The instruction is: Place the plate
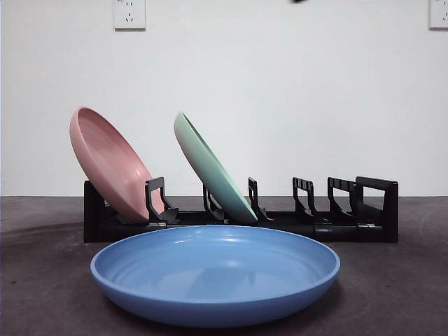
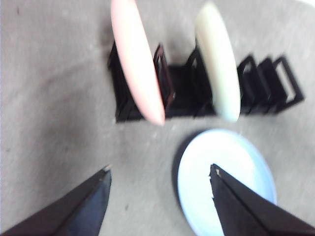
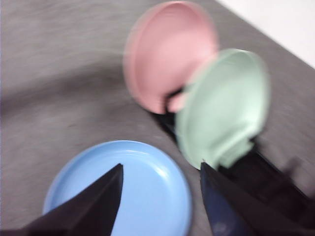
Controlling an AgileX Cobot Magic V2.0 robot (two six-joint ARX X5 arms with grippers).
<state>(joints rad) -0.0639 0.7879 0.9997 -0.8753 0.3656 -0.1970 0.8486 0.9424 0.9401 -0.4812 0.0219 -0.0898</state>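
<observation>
Rack (image 1: pixel 238 224): black, slotted, lying long-ways left to right across the far part of the table (image 1: pixel 42 280). Dividers rise along its length.

Pink plate (image 1: pixel 108 164): stands in the leftmost slot on its edge, tilted, upper rim leaning left.

Green plate (image 1: pixel 213 171): stands in the next occupied slot to the right, tilted the same way, clear of the pink one. To its right the remaining slots, three or so, hold nothing.

Blue plate (image 1: pixel 213 276): the task's thing. Lies flat on the table, open side up, just in front of the rack and near its middle, apart from it. No gripper touches it.

Left gripper (image 2: pixel 160 177): jaws spread wide, holding nothing, high above the table. In its wrist view the blue plate (image 2: pixel 226 167) sits under one jaw rather than between the two, with bare table under the other.

Right gripper (image 3: pixel 160 172): jaws likewise apart and empty, above the scene. Its wrist view shows the blue plate (image 3: pixel 133 182) almost directly below, its far rim showing between the jaws.

Governing relation, as judged: the plate lies flat while the free slots, to the right of the green plate, demand it on edge. The right gripper appears better centred over the plate, and so the likelier to take a rim and tip it upright.
</observation>
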